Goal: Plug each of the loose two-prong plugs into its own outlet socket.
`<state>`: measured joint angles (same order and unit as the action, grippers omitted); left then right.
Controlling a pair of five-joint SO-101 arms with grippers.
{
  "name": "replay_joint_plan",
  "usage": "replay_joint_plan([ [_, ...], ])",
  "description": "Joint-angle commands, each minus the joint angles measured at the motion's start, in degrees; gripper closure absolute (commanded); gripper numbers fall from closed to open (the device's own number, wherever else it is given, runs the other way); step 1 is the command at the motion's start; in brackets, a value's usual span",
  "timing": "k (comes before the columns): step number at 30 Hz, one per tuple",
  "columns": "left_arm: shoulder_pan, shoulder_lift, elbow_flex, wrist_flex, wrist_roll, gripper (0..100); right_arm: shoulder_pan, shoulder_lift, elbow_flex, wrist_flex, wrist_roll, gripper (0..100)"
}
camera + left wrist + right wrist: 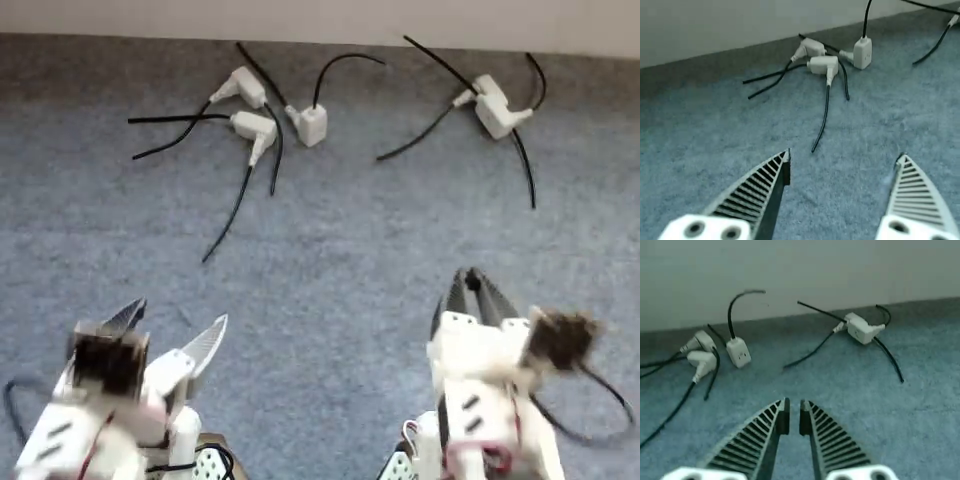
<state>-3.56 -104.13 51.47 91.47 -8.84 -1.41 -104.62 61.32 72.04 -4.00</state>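
Left pincer (pixel 845 155) is released, wide open, w/ nothing in it & touching nothing. Just the blue-grey desk (pixel 700 150) shows between its two fingers. In the high view it sits at 7 o'clock. Right pincer (pixel 794 405) is nearly clenched, w/ only a thin gap btw. the tips, and it grasps nothing. It sits at 5 o'clock in the high view.

Count: 2 pincers. 2 plugs pushed into sockets, both at 11 o'clock by the far edge: far pair (pixel 241 87) and near pair (pixel 256 126). They lie close together w/ their cords crossing. 1 socket (pixel 311 125) w/ a plug in it lies just beside them, toward 12 o'clock, and its black cord curls away. 2 joined pairs lie together at 1 o'clock, well apart from the rest. Each looks like a plug pushed into a socket, so prob. 5 sockets in all. All are white w/ black cords (pixel 225 225). Both pincers are well apart from every plug & socket.
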Motion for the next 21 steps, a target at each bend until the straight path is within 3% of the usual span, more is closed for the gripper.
replay_joint_plan([
  [1, -0.22, -0.04, 10.95, -5.54, -0.09, 69, -0.57, -0.40, 10.95, -3.74, 3.43, 94.7],
  [7, 0.04, -0.13, 23.34, -10.46, 0.18, 69, -0.40, -0.40, 21.67, -4.70, 3.52, 94.7],
  [15, -0.40, 0.04, 35.12, -10.55, 0.26, 69, -0.31, -0.40, 34.68, -4.44, 3.60, 94.7],
  [21, -8.75, 0.13, 37.58, -12.04, 0.26, 69, -0.57, -0.40, 40.66, -4.44, 3.60, 94.7],
])
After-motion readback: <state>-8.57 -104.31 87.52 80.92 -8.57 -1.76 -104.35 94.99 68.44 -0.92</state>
